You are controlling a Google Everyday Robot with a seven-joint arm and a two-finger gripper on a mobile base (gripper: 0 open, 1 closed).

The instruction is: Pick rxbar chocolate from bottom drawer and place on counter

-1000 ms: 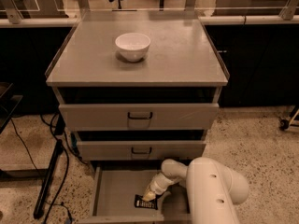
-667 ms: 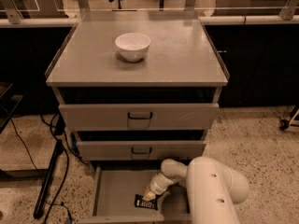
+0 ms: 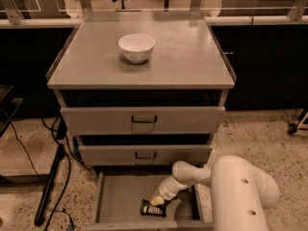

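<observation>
Your pincer (image 3: pixel 158 199) is down in the open bottom drawer (image 3: pixel 118 196), low centre of frame, holding the rxbar chocolate (image 3: pixel 152 209) just off its floor. The lift out of the drawer and the placing on the tabletop (image 3: pixel 187 57), upper centre, are not yet done.

The white arm (image 3: pixel 240 186) comes in from the lower right, bulky nearest the camera, then narrows through a bent wrist (image 3: pixel 185 173) sloping down-left to the gripper (image 3: pixel 156 202), low inside the bottom drawer (image 3: pixel 120 196) and seemingly pointing downward.
</observation>
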